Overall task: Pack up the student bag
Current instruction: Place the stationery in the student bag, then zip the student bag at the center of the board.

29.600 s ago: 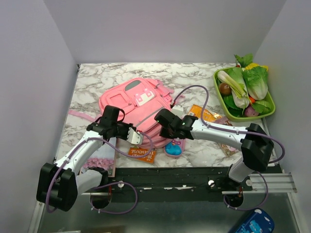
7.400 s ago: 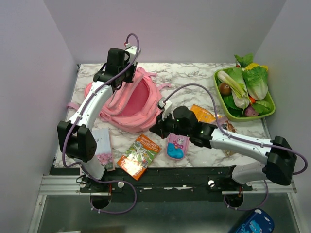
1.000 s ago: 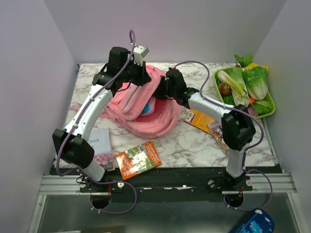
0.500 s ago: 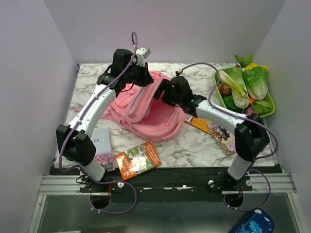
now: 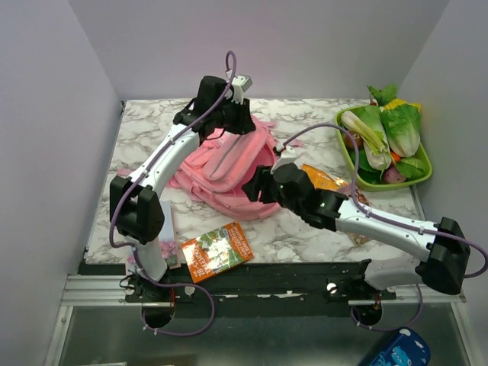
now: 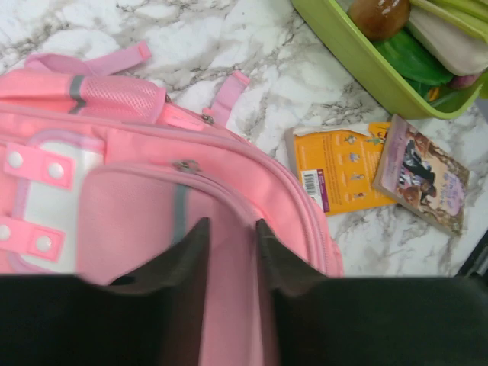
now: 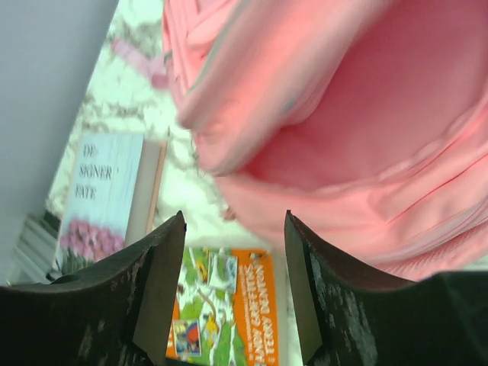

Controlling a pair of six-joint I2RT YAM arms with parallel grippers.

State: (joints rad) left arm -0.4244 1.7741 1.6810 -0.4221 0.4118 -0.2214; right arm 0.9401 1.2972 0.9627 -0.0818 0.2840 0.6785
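The student bag (image 5: 229,164) is a large pink backpack lying in the middle of the marble table, its mouth facing the near edge. In the left wrist view its front (image 6: 137,221) shows a white patch and a zip. My left gripper (image 5: 239,122) (image 6: 231,229) hangs over the bag's far top edge, jaws a narrow gap apart, with pink fabric showing in the gap but nothing visibly clamped. My right gripper (image 5: 254,187) (image 7: 232,229) hovers at the bag's near right rim (image 7: 366,114), open wide and empty, with the pink lining in sight.
An orange picture book (image 5: 217,252) (image 7: 229,320) lies near the front edge, and a white planner (image 5: 168,236) (image 7: 103,191) sits left of it. To the bag's right lie an orange booklet (image 5: 324,178) (image 6: 335,168) and a small book (image 6: 423,175). A green tray (image 5: 341,137) of vegetables stands at the back right.
My right gripper has pulled back out of the bag toward the front. The left gripper has shifted right and its jaws have parted slightly, and the bag's top has sunk lower.
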